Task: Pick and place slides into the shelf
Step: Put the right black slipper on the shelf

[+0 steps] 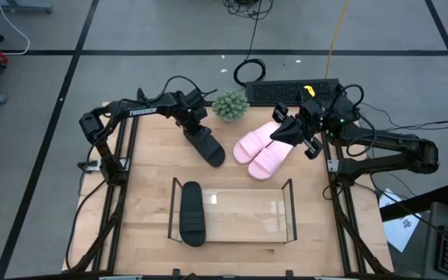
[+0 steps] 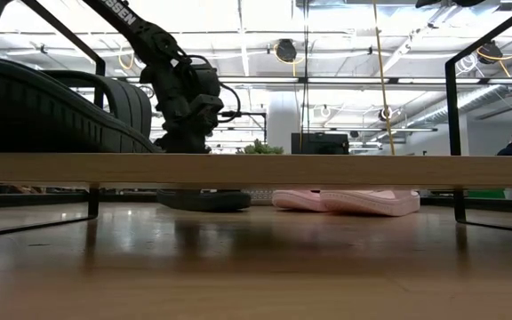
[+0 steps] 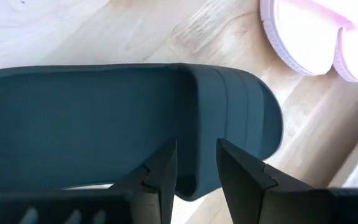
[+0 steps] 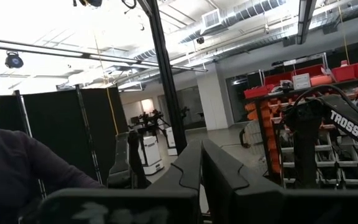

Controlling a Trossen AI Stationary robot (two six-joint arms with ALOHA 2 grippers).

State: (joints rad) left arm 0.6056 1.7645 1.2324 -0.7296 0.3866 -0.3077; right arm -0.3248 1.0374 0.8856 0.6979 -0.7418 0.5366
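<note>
Black slide on table: lies diagonally between the plant and the shelf, just beside the pink pair; its heel end is hidden under the left gripper.
Left gripper: fingers slightly parted, straddling that slide's edge beside the strap; actual contact is hard to make out.
Black slide in shelf: long axis front to back, at the left end of the shelf.
Pink slides: side by side, angled, partly covered by the right gripper.
Right gripper: fingers pressed together, raised over the pink pair, holding nothing.
Person: cut off at frame edge.
</note>
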